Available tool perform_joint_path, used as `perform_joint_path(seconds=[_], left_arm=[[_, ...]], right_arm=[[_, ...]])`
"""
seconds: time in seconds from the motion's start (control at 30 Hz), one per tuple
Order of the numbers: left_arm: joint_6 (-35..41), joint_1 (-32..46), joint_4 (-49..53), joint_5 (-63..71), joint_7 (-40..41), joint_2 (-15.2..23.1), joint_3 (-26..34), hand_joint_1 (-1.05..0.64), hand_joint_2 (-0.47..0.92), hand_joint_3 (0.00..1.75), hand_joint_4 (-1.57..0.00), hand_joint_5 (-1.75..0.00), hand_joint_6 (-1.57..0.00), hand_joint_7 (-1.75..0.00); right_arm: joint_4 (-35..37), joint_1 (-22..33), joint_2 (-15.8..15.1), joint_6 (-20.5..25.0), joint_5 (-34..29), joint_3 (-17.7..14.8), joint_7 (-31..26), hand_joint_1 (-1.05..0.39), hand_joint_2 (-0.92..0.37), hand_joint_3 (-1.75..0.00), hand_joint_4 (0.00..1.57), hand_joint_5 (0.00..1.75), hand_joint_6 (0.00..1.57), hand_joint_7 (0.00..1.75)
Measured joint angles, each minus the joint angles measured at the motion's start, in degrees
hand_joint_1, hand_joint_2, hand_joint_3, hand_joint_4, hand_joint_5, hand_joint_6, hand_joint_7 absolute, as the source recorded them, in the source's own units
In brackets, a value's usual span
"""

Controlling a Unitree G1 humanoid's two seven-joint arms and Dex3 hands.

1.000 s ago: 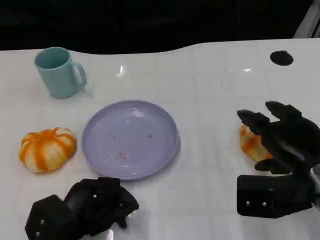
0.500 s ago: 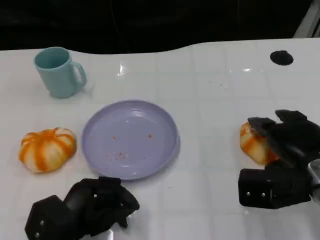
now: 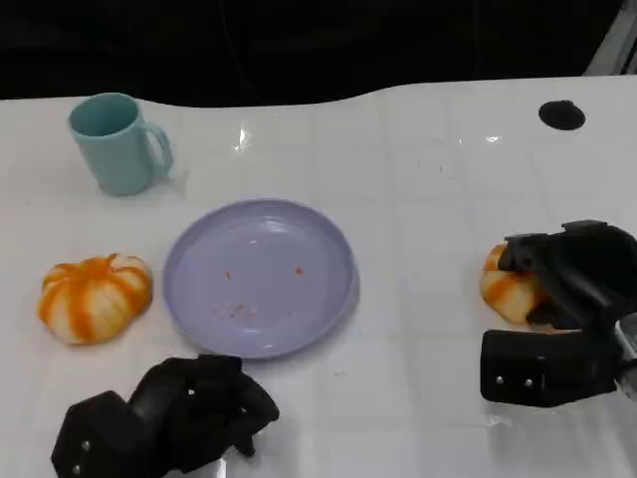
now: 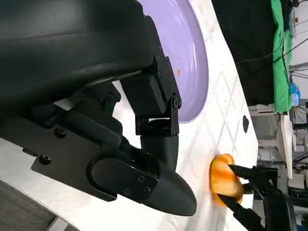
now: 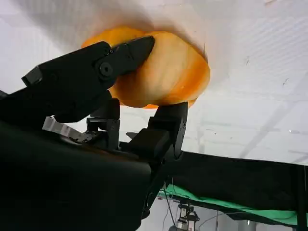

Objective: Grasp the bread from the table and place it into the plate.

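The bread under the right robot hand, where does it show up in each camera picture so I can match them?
Head view: the bread sits at the right edge, partly covered by the right robot hand.
Left wrist view: the bread is at lower right, beyond the left robot hand.
Right wrist view: the bread is at upper centre, with black fingers against it.
Shared landmark: the right robot hand at the bread; the purple plate shows in two views.

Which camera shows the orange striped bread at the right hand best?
Right wrist view: the orange striped bread is large, with the right hand's fingers on it. Head view shows it partly hidden; left wrist view shows it small.
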Motion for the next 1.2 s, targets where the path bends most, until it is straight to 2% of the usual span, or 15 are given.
perform_joint_path(seconds=[0.17,0.37,0.5,0.77,0.8,0.83,0.87,0.9,0.93,1.0,1.2], left_arm=[[0.1,0.0,-0.1,0.2,0.1,0.0,0.0,-1.00,0.90,0.00,-0.97,-1.45,-1.22,-0.80],[0.1,0.0,-0.1,0.3,0.4,0.0,0.0,-1.00,0.90,0.00,-0.96,-1.45,-1.21,-0.80],[0.1,0.0,-0.1,0.2,0.4,0.0,0.0,-0.99,0.90,0.00,-0.97,-1.45,-1.22,-0.79],[0.1,-0.2,0.1,0.0,0.4,0.0,0.0,-0.99,0.89,0.00,-0.97,-1.44,-1.23,-0.77],[0.1,-0.2,0.1,0.0,0.4,0.0,0.0,-0.99,0.89,0.00,-0.97,-1.44,-1.23,-0.77],[0.1,-0.2,0.2,0.0,0.4,0.0,0.0,-0.99,0.89,0.00,-0.98,-1.44,-1.23,-0.77],[0.1,-0.3,0.3,0.0,0.3,0.0,0.0,-0.98,0.89,0.00,-0.98,-1.44,-1.23,-0.77],[0.1,-0.4,0.5,0.0,0.3,0.0,0.0,-0.98,0.89,0.00,-0.98,-1.44,-1.23,-0.76],[0.1,-0.5,0.6,0.0,0.3,0.0,0.0,-0.98,0.89,0.00,-0.98,-1.44,-1.23,-0.76],[0.1,-0.5,0.8,0.0,0.3,0.0,0.0,-0.99,0.89,0.00,-0.97,-1.44,-1.23,-0.76],[0.0,-0.6,1.0,0.0,0.4,0.0,0.0,-0.99,0.89,0.00,-0.98,-1.44,-1.23,-0.78]], right_arm=[[0.4,0.0,0.0,-0.4,0.2,0.3,-2.0,-0.10,-0.88,-0.01,0.83,1.75,0.87,1.19],[1.2,0.2,0.3,-3.0,1.0,0.4,-8.5,-0.06,-0.87,0.00,0.88,1.75,0.79,1.48],[-0.2,0.5,0.9,-5.7,2.1,0.4,-11.2,-0.04,-0.90,-0.04,0.90,1.75,0.76,1.61],[-5.8,1.1,1.9,-11.5,5.4,0.2,-11.4,-0.06,-0.89,-0.08,0.95,1.75,0.79,1.65],[-6.7,1.2,2.3,-12.2,6.0,0.2,-11.1,-0.06,-0.86,-0.14,0.95,1.75,0.80,1.65],[-7.5,1.3,2.9,-12.7,6.7,0.2,-10.5,-0.06,-0.62,-0.59,0.97,1.75,0.81,1.65],[-8.3,1.3,3.5,-13.3,7.4,0.1,-9.8,-0.05,-0.43,-0.96,0.97,1.75,0.82,1.63],[-8.9,1.3,4.1,-14.0,8.3,0.0,-9.1,-0.04,-0.29,-1.23,1.00,1.75,0.84,1.60],[-9.1,1.3,4.6,-14.7,9.0,0.0,-8.7,-0.02,-0.24,-1.36,1.02,1.75,0.86,1.58],[-8.6,1.3,6.0,-16.9,11.3,-0.2,-7.6,-0.03,-0.17,-1.47,1.03,1.75,0.88,1.56],[-4.3,-0.5,10.1,-21.5,14.7,-0.2,-5.1,-0.04,-0.18,-1.47,1.01,1.75,0.86,1.60]])
